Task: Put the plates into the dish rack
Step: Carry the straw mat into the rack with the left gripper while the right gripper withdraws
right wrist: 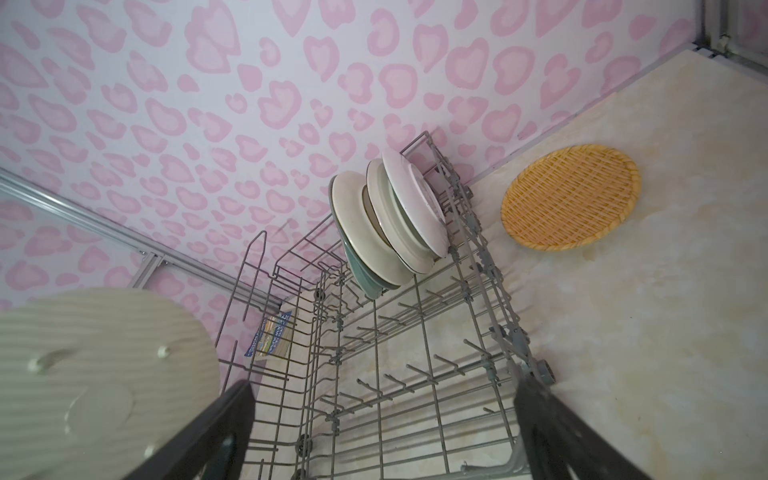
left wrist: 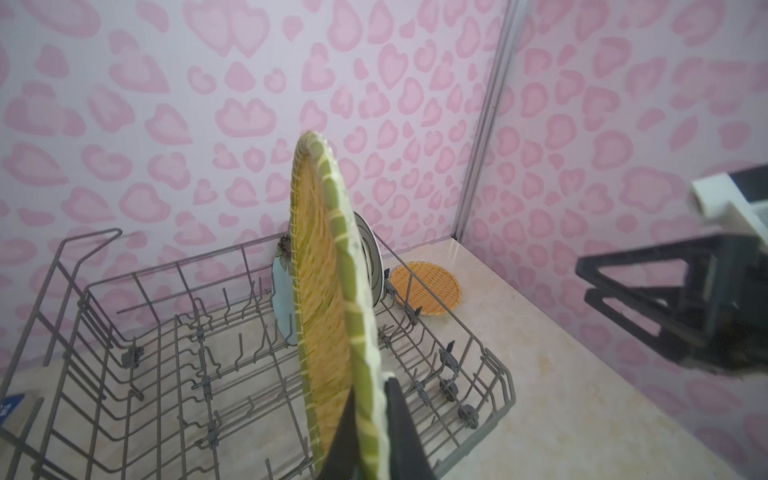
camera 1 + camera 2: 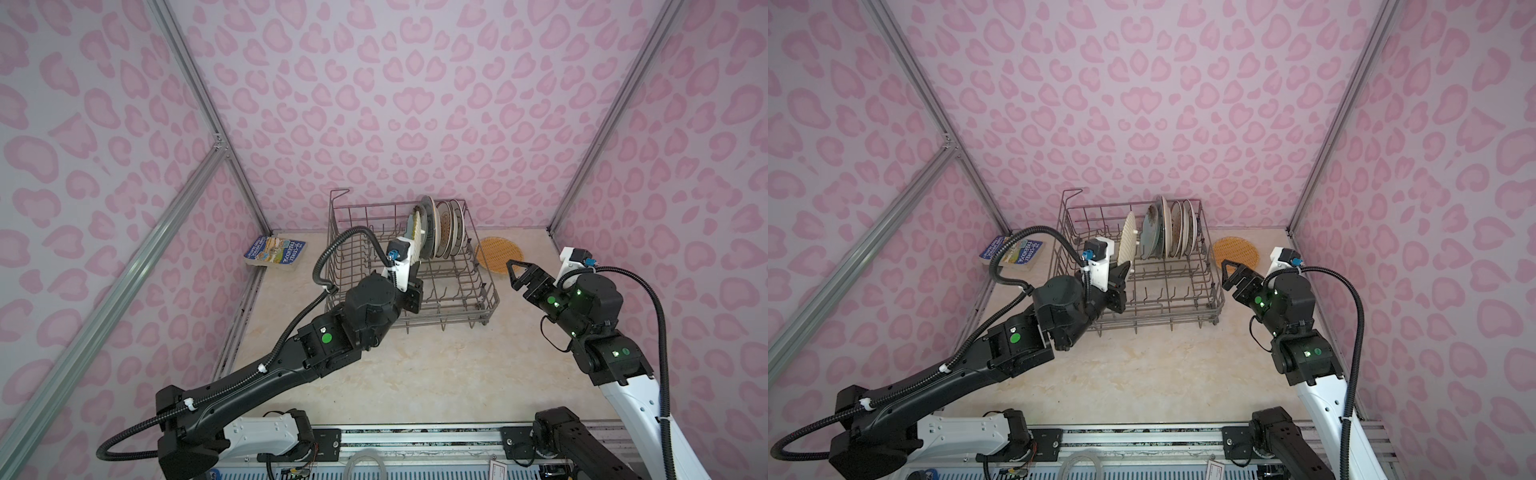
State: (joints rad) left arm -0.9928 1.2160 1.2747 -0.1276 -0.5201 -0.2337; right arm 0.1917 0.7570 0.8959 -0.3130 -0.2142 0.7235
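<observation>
Yellow woven-look plate: upright over dish rack, rim clenched in left end effector. Right end effector: released, empty, beside rack. Standing plates: slotted at rack's far right. Orange woven-look plate: flat on counter beyond.

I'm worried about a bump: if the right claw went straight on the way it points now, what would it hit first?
Probably the side wall of the dish rack: in the right wrist view its wires fill the gap of the open right claw. The orange plate lies off that line. Depth unclear.
</observation>
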